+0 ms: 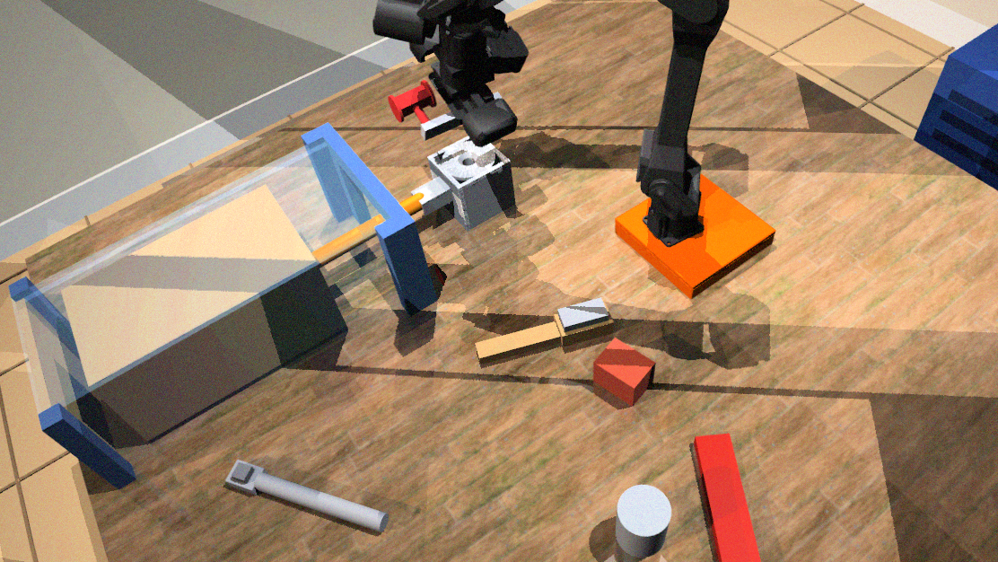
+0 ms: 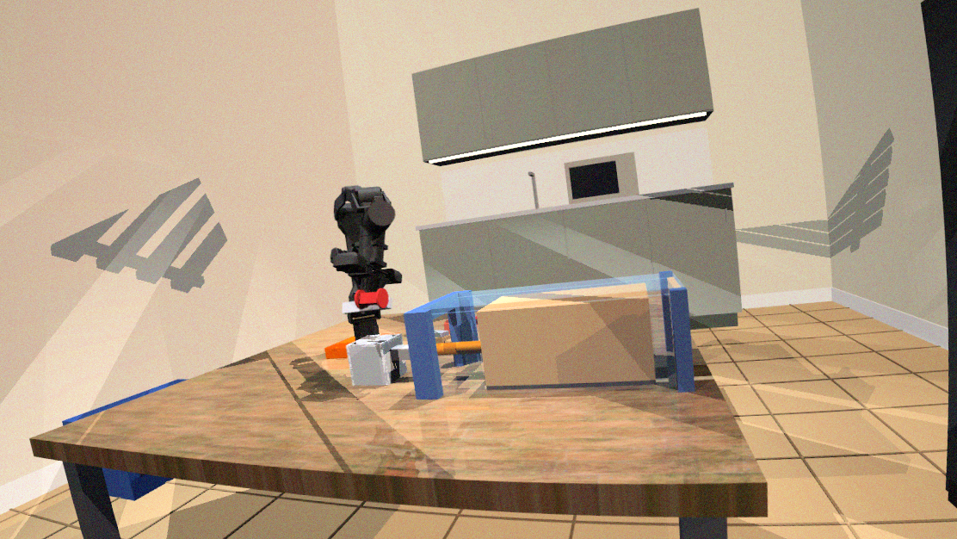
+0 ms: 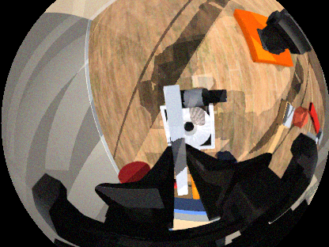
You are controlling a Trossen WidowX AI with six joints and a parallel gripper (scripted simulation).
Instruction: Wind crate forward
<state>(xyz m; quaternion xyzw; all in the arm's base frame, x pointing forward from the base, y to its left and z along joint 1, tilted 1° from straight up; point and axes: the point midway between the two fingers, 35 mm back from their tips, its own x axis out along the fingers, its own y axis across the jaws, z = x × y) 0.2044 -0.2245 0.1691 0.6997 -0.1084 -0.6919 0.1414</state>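
My gripper (image 3: 177, 148) is shut on the grey crank bar of the winch handle (image 1: 438, 126) (image 2: 368, 306) (image 3: 172, 107), whose red knob (image 1: 412, 100) (image 2: 371, 298) (image 3: 134, 172) stands at one end. Its key shaft (image 3: 193, 97) sticks out at the other end, outside the hole. The handle is above the white winch (image 1: 476, 200) (image 2: 369, 363) (image 3: 202, 138), whose round hole (image 1: 468, 162) (image 3: 189, 127) is uncovered. An orange strap (image 1: 349, 238) (image 2: 460, 346) runs from the winch to the tan crate (image 1: 188, 279) (image 2: 569, 341). The crate sits flat, its front apart from the blue mouth frame (image 1: 363, 171) (image 2: 422, 355).
Clear panels cover the crate. On the bench lie a grey rod tool (image 1: 318, 494), a wooden-handled tool (image 1: 518, 340), a red block (image 1: 623, 373), a grey cylinder (image 1: 643, 513) and a long red bar (image 1: 726, 488). The arm's base stands on an orange plate (image 1: 733, 226) (image 3: 250, 43).
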